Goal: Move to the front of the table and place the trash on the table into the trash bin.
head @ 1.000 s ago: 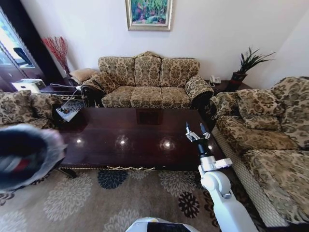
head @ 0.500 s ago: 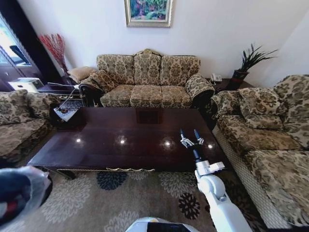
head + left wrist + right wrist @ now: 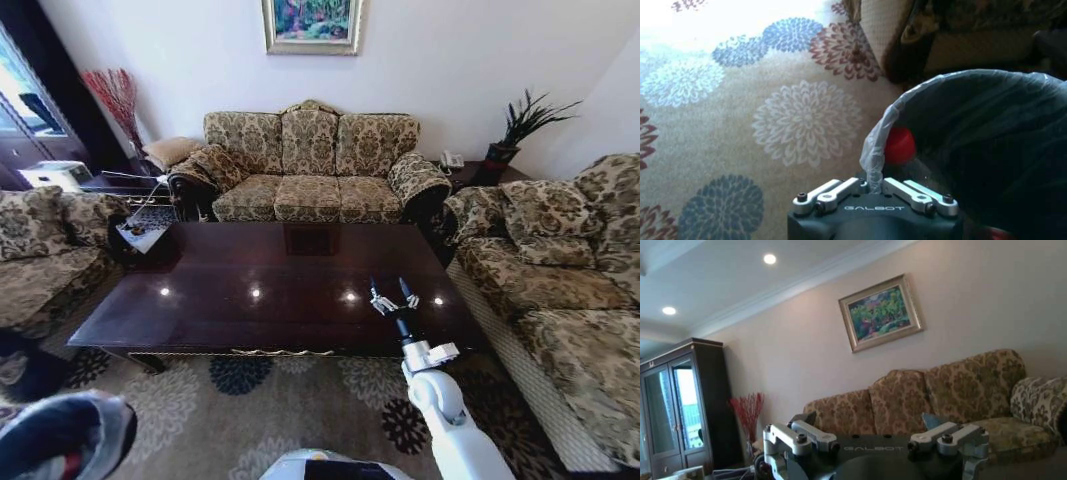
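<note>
Carpet surrounds trash bin (image 3: 987, 150), cut off, pinched by left gripper (image 3: 873, 186).

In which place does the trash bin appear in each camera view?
Head view: trash bin, bottom left corner.
Left wrist view: right half, its bag rim pinched in the left gripper.
Right wrist view: not in it.
Shared landmark: flowered carpet, in the head and left wrist views.
</note>
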{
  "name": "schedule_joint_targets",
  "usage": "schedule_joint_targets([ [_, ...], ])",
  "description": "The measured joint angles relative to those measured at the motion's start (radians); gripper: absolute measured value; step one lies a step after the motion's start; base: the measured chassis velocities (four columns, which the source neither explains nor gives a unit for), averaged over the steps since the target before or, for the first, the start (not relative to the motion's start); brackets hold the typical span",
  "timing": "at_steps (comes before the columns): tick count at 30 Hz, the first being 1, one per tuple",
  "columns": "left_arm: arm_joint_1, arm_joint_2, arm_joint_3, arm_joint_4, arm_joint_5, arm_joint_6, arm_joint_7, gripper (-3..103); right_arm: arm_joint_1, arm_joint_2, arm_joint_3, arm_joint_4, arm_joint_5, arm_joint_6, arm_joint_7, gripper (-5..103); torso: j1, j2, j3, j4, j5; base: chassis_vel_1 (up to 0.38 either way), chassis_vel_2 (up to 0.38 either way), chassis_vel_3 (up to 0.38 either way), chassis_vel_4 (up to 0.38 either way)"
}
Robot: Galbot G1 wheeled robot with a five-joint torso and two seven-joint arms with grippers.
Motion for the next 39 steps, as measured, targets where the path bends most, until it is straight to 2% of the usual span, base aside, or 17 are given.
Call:
schedule_joint_targets([
  [1,-0.009,0.008,0.011,0.035,0.001,-0.008,0.003,0,-0.001,0.001,-0.001,0.003,-0.004,0.001,0.002,100,0.000,0.000,0.000,-0.0001,-0.0003,0.128,0.140,-0.148,-0.095],
  [2,-0.027,0.029,0.041,0.119,0.001,-0.035,0.015,0,-0.005,0.004,-0.004,0.008,-0.016,0.005,0.004,100,0.000,0.000,0.000,-0.0003,-0.0007,0.063,0.075,-0.079,-0.054],
  [6,-0.063,0.069,0.098,0.242,0.011,-0.066,0.040,0,-0.021,0.013,-0.009,0.015,-0.048,0.022,0.014,100,0.000,0.000,0.000,0.0005,0.0008,0.053,0.027,-0.021,-0.014],
  [9,-0.110,0.120,0.160,0.387,0.031,-0.106,0.077,0,-0.051,0.020,-0.009,0.031,-0.087,0.032,0.025,100,0.000,0.000,0.000,-0.0014,0.0004,-0.033,-0.043,0.023,0.018],
  [10,-0.110,0.120,0.160,0.387,0.031,-0.106,0.077,0,-0.051,0.020,-0.009,0.031,-0.087,0.032,0.025,100,0.000,0.000,0.000,-0.0014,0.0004,-0.076,-0.065,0.028,0.023],
  [11,-0.130,0.141,0.180,0.446,0.033,-0.129,0.102,0,-0.062,0.020,-0.010,0.038,-0.099,0.033,0.027,100,0.000,0.000,0.000,-0.0009,0.0002,-0.049,-0.083,0.028,-0.004],
  [12,-0.130,0.141,0.180,0.446,0.033,-0.129,0.102,0,-0.062,0.020,-0.010,0.038,-0.099,0.033,0.027,100,0.000,0.000,0.000,-0.0009,0.0002,-0.049,-0.083,0.028,-0.004],
  [14,-0.165,0.172,0.211,0.524,0.029,-0.154,0.134,0,-0.071,0.020,-0.016,0.052,-0.117,0.031,0.030,100,0.000,0.000,0.000,-0.0003,0.0005,0.000,0.000,0.000,0.000],
  [16,-0.182,0.182,0.220,0.551,0.026,-0.159,0.135,0,-0.072,0.021,-0.019,0.057,-0.123,0.028,0.035,100,0.000,0.000,0.000,-0.0002,0.0007,0.000,0.000,0.000,0.000],
  [20,-0.254,0.219,0.252,0.683,0.004,-0.181,0.152,0,-0.070,0.016,-0.027,0.067,-0.138,0.017,0.062,100,0.000,0.000,0.000,-0.0005,-0.0002,0.000,0.000,0.000,0.000],
  [22,-0.264,0.224,0.255,0.709,0.000,-0.186,0.160,0,-0.070,0.011,-0.025,0.067,-0.138,0.017,0.064,100,0.000,0.000,0.000,-0.0003,-0.0001,0.000,0.000,0.000,0.000],
  [23,-0.276,0.230,0.259,0.744,-0.006,-0.198,0.187,0,-0.072,0.002,-0.016,0.065,-0.137,0.019,0.065,100,0.000,0.000,0.000,0.0002,0.0005,0.000,0.000,0.000,0.000],
  [24,-0.290,0.233,0.264,0.781,-0.008,-0.217,0.217,0,-0.076,-0.006,-0.004,0.061,-0.132,0.021,0.065,100,0.000,0.000,0.000,-0.0001,0.0007,0.000,0.000,0.000,0.000],
  [28,-0.316,0.234,0.273,0.841,-0.011,-0.262,0.251,0,-0.085,-0.012,0.022,0.048,-0.116,0.028,0.060,100,0.000,0.000,0.000,-0.0004,0.0005,0.000,0.000,0.000,0.000],
  [39,-0.392,0.247,0.303,0.991,-0.009,-0.324,0.265,0,-0.077,-0.025,0.046,0.031,-0.081,0.036,0.052,100,0.000,0.000,0.000,-0.0001,0.0005,0.000,0.000,0.000,0.000],
])
